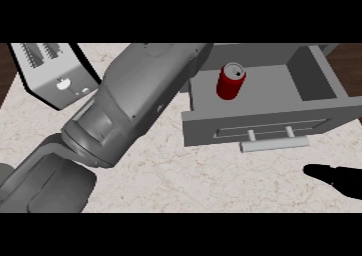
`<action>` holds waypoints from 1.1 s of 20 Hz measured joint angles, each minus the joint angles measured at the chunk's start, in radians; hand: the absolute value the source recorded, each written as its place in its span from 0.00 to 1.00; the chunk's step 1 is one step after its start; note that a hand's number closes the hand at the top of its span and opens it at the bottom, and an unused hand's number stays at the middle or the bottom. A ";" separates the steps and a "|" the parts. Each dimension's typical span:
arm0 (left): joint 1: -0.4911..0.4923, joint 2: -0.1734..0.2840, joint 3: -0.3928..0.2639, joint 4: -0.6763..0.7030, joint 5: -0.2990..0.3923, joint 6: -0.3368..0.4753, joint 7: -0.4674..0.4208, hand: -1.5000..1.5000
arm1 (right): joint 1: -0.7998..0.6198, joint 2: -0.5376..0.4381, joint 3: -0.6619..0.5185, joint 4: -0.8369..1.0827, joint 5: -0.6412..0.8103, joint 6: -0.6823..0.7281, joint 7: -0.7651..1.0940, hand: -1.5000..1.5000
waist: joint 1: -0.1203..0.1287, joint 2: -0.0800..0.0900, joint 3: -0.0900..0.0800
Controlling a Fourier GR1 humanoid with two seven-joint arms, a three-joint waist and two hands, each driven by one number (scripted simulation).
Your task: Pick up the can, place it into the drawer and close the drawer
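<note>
A red can [230, 82] with a silver top stands upright inside the open grey drawer [213, 122], in its left part, toward the front panel. The drawer's front panel carries a pale bar handle [273, 144] that faces me. My left forearm [132, 100] runs from the lower left corner up to the top edge, just left of the drawer. Its hand is out of sight past the top edge. My right hand [343, 181] shows as a black shape at the lower right edge, low over the counter, in front of and right of the handle. Nothing touches the can.
A grey toaster [55, 75] sits at the back left of the marble counter [213, 185], close beside my left forearm. Dark wood shows past the counter's left and right edges.
</note>
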 measured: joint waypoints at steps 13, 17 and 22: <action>-0.018 0.002 -0.006 0.030 0.019 -0.006 -0.047 0.00 | -0.155 -0.031 0.226 0.350 0.433 -0.098 -0.142 0.00 | 0.059 -0.007 -0.001; -0.020 0.007 0.000 0.035 0.012 -0.026 -0.043 0.00 | -0.218 -0.018 0.265 0.523 0.548 -0.167 -0.184 0.00 | 0.079 -0.011 -0.001; -0.001 0.019 0.019 0.017 0.011 -0.045 -0.042 0.00 | -0.324 0.013 0.291 0.754 0.653 -0.256 -0.235 0.00 | 0.099 -0.016 -0.002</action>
